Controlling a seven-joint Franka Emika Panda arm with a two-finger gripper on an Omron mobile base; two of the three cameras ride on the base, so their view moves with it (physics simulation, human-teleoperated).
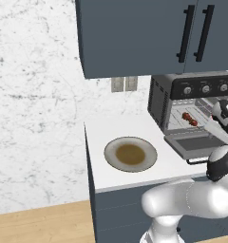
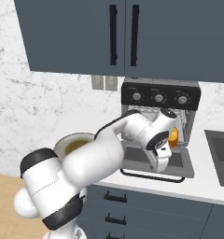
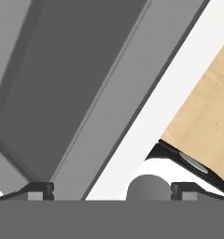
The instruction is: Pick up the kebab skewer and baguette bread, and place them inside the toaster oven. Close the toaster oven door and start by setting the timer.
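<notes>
The toaster oven (image 1: 192,102) stands at the back of the counter with its door (image 1: 194,144) dropped open. On its wire rack lies the kebab skewer (image 1: 189,118). The baguette bread (image 2: 173,137) shows orange inside the oven opening (image 2: 179,126), at its right side, behind my hand. My gripper (image 2: 162,164) points down over the open door (image 2: 151,161). In the hand view its fingertips (image 3: 39,191) stand wide apart, open, with nothing between them. The door's glass window (image 3: 53,93) lies just below them.
A grey plate with a brown centre (image 1: 130,154) sits on the white counter (image 1: 101,137) left of the oven. Dark cabinets (image 1: 144,33) hang overhead. A sink (image 2: 220,149) lies to the right. The counter's front edge (image 3: 146,121) and wood floor (image 3: 207,107) lie beyond the door.
</notes>
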